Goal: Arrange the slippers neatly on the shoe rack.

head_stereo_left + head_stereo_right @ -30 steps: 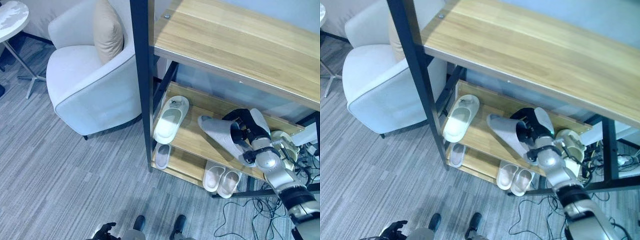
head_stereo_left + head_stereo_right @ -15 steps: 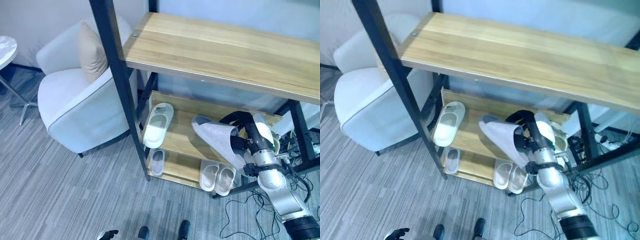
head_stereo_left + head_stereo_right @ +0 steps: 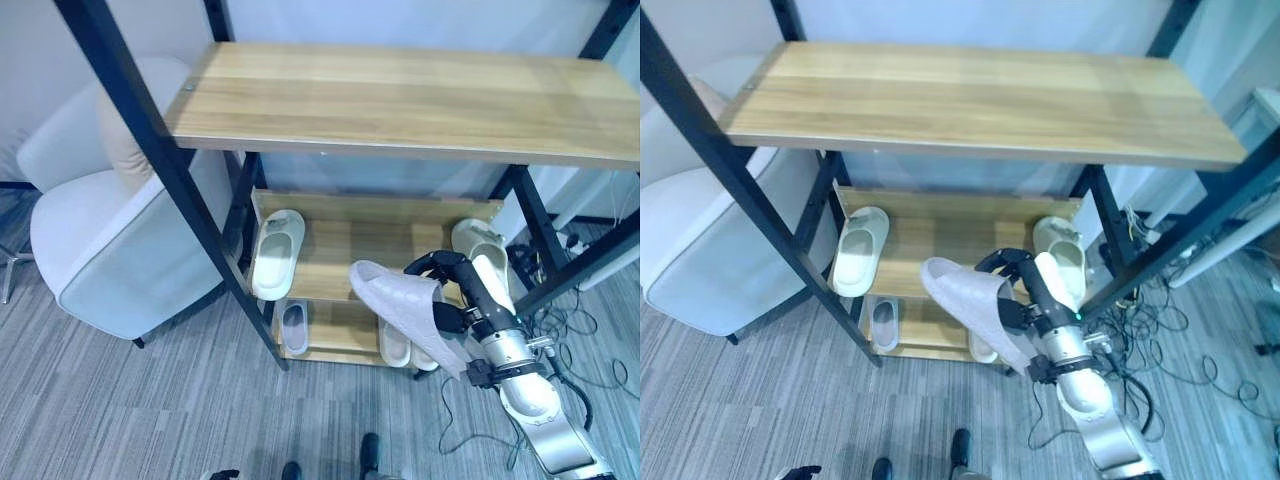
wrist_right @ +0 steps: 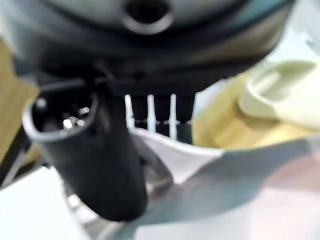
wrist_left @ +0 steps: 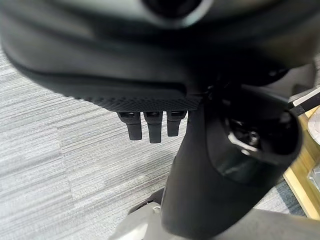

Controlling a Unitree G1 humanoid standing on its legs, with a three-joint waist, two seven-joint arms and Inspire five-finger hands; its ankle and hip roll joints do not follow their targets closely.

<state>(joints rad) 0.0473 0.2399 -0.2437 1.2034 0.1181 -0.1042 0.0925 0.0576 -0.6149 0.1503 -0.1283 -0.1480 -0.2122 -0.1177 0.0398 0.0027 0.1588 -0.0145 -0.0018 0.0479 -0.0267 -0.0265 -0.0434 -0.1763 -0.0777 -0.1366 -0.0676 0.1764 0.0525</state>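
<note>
A grey striped carpet (image 3: 120,400) covered the floor, with a white armchair (image 3: 100,250) standing just beside the left post of the shoe rack (image 3: 400,95), a black-framed unit with wooden shelves. On the rack's middle shelf a cream slipper (image 3: 277,252) lay at the left end and another cream slipper (image 3: 480,250) at the right end, well apart from each other. On the bottom shelf sat a small grey slipper (image 3: 294,326) at the left and a pale pair (image 3: 398,345) further right, partly hidden.

The right hand (image 3: 462,290) was in front of the rack at about the height of the middle shelf, its fingers curled over the rim of a grey slipper (image 3: 405,310) and clamped on it (the right wrist view showed the thumb against the pale fabric). This held slipper hung tilted, off the shelves, overlapping the bottom pair in view.

The left hand (image 5: 152,120) hung over the carpet, fingers curled, holding nothing.
</note>
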